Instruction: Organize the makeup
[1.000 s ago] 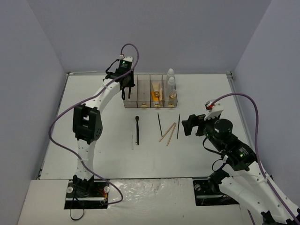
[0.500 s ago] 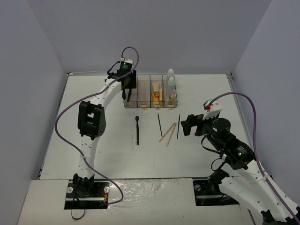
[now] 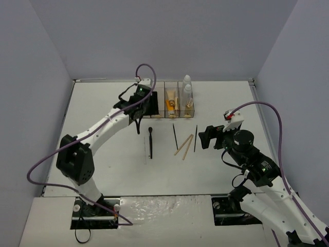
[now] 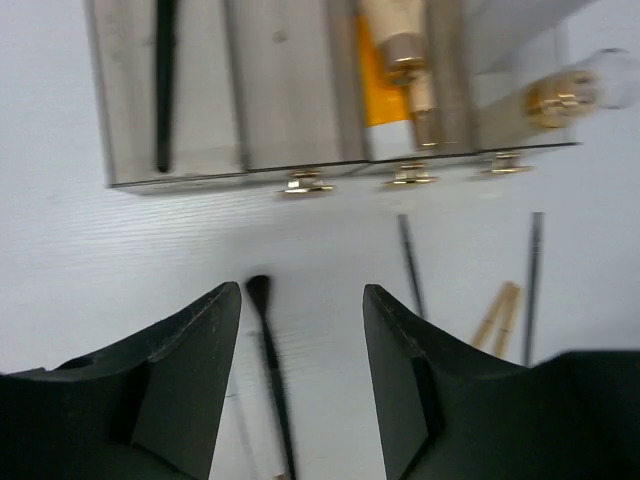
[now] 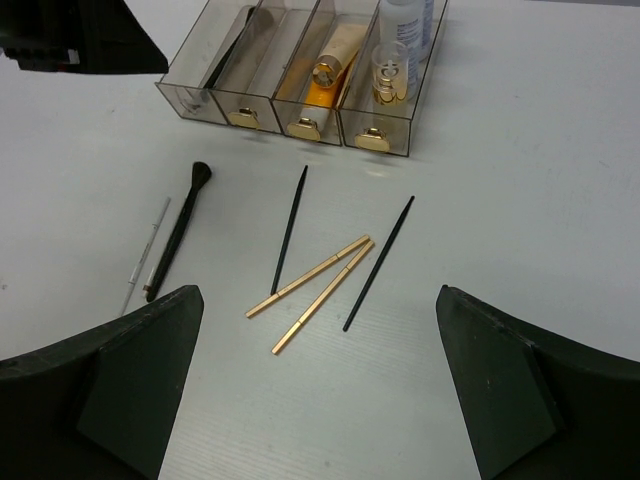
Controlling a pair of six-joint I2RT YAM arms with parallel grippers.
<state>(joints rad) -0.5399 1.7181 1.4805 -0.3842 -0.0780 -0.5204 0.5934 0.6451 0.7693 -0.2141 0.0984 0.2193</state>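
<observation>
Hovering just in front of the clear smoky four-compartment plastic box (image 5: pixel 187 98), I am holding my left gripper (image 4: pixel 300 330) pointed down at the white table (image 3: pixel 231 103), its dark fingers partway apart with nothing gripped between them. I am holding my right gripper (image 5: pixel 320 340) spread wide and empty, well to the right of the box and nearer my bases. The makeup is sitting partly inside the box and partly on the table in front of it. A long black brush (image 4: pixel 164 80) is lying in the box's leftmost compartment. An orange tube (image 5: pixel 318 85) and a beige gold-capped tube (image 5: pixel 340 50) are lying together in the third. A small clear gold-capped bottle (image 5: pixel 390 75) and a taller white bottle (image 5: pixel 408 20) are standing in the rightmost. In front of the box, a fluffy-headed black brush (image 5: pixel 180 235) is lying on the table, its head showing below the gap between my left fingers. To its right, two thin black pencils (image 5: pixel 290 228) are lying either side of two tan sticks (image 5: pixel 308 277), which are resting in a V, meeting at their far ends.
</observation>
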